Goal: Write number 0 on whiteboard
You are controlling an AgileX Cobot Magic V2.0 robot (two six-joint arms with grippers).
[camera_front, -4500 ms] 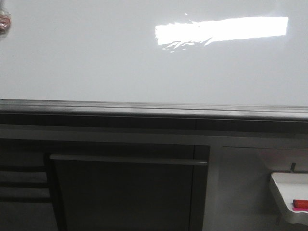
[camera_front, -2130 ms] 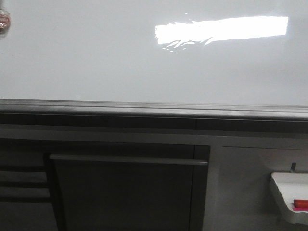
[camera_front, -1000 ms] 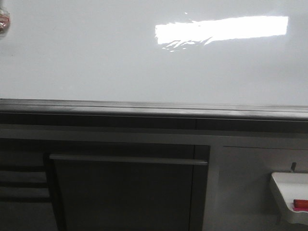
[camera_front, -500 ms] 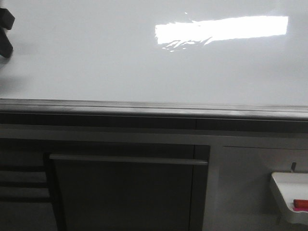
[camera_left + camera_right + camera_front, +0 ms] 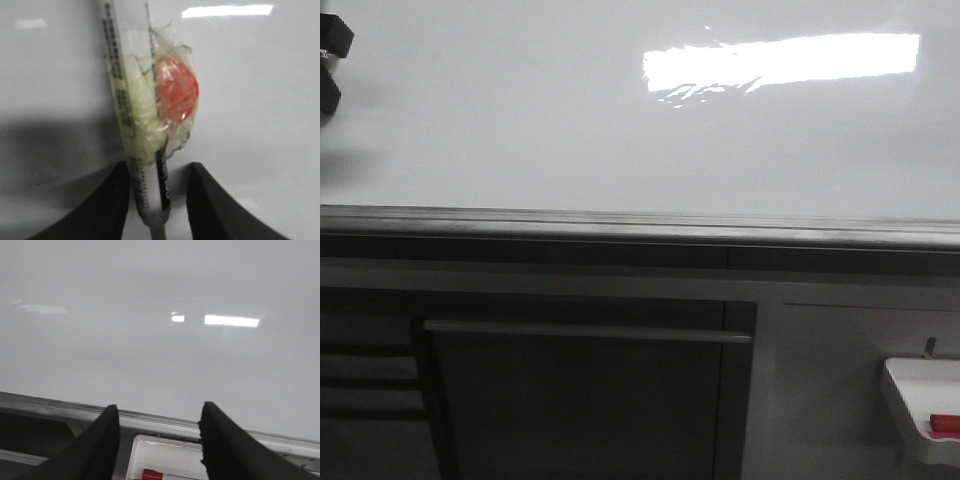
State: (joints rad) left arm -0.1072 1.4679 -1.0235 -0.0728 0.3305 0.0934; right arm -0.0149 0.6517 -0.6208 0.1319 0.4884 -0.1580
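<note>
White tray (image 5: 910, 400) w/ red item (image 5: 944, 424)

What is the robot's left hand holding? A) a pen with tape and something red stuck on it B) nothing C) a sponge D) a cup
A: in the left wrist view the left gripper clamps a white pen wrapped in clear tape over a red lump, in front of the whiteboard.

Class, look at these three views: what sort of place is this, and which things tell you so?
Probably a classroom, office or lab. A large glossy whiteboard with a grey metal rail fills the view, a small white tray holding a red item hangs below it, and the left pincer holds a marker.
</note>
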